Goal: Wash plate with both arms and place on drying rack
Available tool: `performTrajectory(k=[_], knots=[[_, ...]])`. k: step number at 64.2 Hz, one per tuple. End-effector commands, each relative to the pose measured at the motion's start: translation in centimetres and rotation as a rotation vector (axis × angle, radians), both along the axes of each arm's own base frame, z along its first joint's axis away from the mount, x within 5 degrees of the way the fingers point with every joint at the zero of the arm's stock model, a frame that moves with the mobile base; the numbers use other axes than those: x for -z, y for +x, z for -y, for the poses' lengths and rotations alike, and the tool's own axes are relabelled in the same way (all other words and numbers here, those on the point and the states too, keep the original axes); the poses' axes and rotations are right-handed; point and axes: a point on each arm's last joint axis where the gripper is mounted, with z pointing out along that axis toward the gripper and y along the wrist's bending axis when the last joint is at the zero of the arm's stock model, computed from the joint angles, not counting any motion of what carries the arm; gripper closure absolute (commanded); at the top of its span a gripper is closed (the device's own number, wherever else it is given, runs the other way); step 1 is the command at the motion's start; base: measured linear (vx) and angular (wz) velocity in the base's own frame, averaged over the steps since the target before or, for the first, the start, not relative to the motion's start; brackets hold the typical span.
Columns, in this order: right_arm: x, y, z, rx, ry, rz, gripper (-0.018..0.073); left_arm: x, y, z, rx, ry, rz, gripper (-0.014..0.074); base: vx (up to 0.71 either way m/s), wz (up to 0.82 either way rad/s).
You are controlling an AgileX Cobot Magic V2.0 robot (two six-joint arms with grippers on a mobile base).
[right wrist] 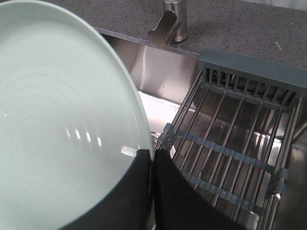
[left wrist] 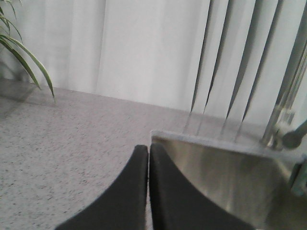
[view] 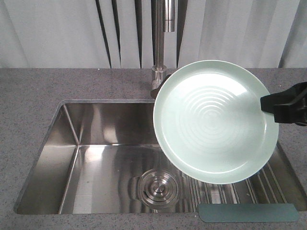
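One plate [view: 216,122], pinched at 3 o'clock by our right tool [view: 265,104]; faucet [view: 159,48] at its 11 o'clock, drying rack [view: 247,212] at 6 o'clock; left tool [left wrist: 148,191] clenched, empty.

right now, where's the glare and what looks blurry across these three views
Front view: a broad white glare washes out the upper part of the plate, and the sink walls carry streaky reflections. Left wrist view: soft throughout, the left gripper a dark, featureless blur. Right wrist view: small square highlights on the plate near the right gripper; the drying rack is sharper.
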Motion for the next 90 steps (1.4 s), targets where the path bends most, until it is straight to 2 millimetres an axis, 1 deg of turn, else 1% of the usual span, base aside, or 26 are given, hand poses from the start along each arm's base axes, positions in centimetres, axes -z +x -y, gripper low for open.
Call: performTrajectory(k=[1,7,16,24,30,38,42,44,52,56,61,65,69,73,77,84,88,90], knots=[[-1.6,-0.1,0.1,0.026,0.040,0.085,0.0566,-0.8,-0.2,-0.2,-0.005,-0.138,0.149,0.0603,0.00,0.00],[-1.6,-0.1,0.1,0.026,0.040,0.085,0.0566,-1.3,-0.4,-0.4,0.002,-0.276,0.219,0.0603,0.00,0.00],[-1.6,-0.1,0.1,0.027,0.040,0.086,0.0566,-1.9,-0.6,-0.9,0.024,-0.552,0.314,0.0603,0.00,0.00],[-1.6,-0.1,0.1,0.027,0.040,0.086,0.0566,-2.3,-0.9,-1.2,0.022,-0.636,0.384,0.0603,0.00,0.00],[-1.6,-0.1,0.1,0.027,0.041,0.086,0.0566,-2.7,-1.1,-1.5,0.039,-0.758,0.438,0.0603,0.00,0.00],[-1.6,-0.1,0.1,0.028,0.045,0.083,0.0566,-2.9,-1.1,-1.4,0.108,-0.925,0.467,0.0603,0.00,0.00],[-1.6,-0.1,0.1,0.030,0.048,0.085,0.0566,-3.6,-1.3,-1.1,0.174,-0.985,0.481,0.0603,0.00,0.00],[-1.6,-0.1,0.1,0.031,0.048,0.086,0.0566,-4.2,-1.5,-0.9,0.210,-0.973,0.493,0.0603,0.00,0.00],[-1.6,-0.1,0.1,0.041,0.061,0.077,0.0566,-7.5,-2.4,0.5,0.340,-0.788,0.520,0.0603,0.00,0.00],[-1.7,-0.1,0.1,0.054,0.069,0.074,0.0566,-9.5,-2.8,1.1,0.391,-0.698,0.527,0.0603,0.00,0.00],[-2.0,-0.3,0.2,0.074,0.075,0.097,0.0566,-11.5,-2.7,1.7,0.433,-0.645,0.505,0.0603,0.00,0.00],[-2.6,-0.7,0.3,0.087,0.080,0.136,0.0566,-13.3,-2.3,2.3,0.470,-0.556,0.483,0.0603,0.00,0.00],[-3.1,-1.1,0.4,0.100,0.078,0.176,0.0566,-14.6,-1.4,2.7,0.503,-0.513,0.438,0.0603,0.00,0.00],[-3.6,-1.8,0.7,0.128,0.063,0.215,0.0566,-15.9,0.2,3.3,0.552,-0.481,0.370,0.0603,0.00,0.00],[-3.9,-2.4,1.1,0.180,0.052,0.228,0.0566,-16.9,1.5,3.8,0.600,-0.450,0.326,0.0603,0.00,0.00],[-4.1,-3.5,2.1,0.284,-0.002,0.234,0.0566,-17.7,5.0,4.5,0.666,-0.411,0.221,0.0603,0.00,0.00],[-4.3,-4.0,2.6,0.342,-0.018,0.233,0.0566,-18.3,6.6,4.9,0.711,-0.396,0.192,0.0603,0.00,0.00],[-4.3,-4.3,2.9,0.363,-0.041,0.234,0.0566,-18.5,7.7,4.9,0.723,-0.392,0.170,0.0603,0.00,0.00]])
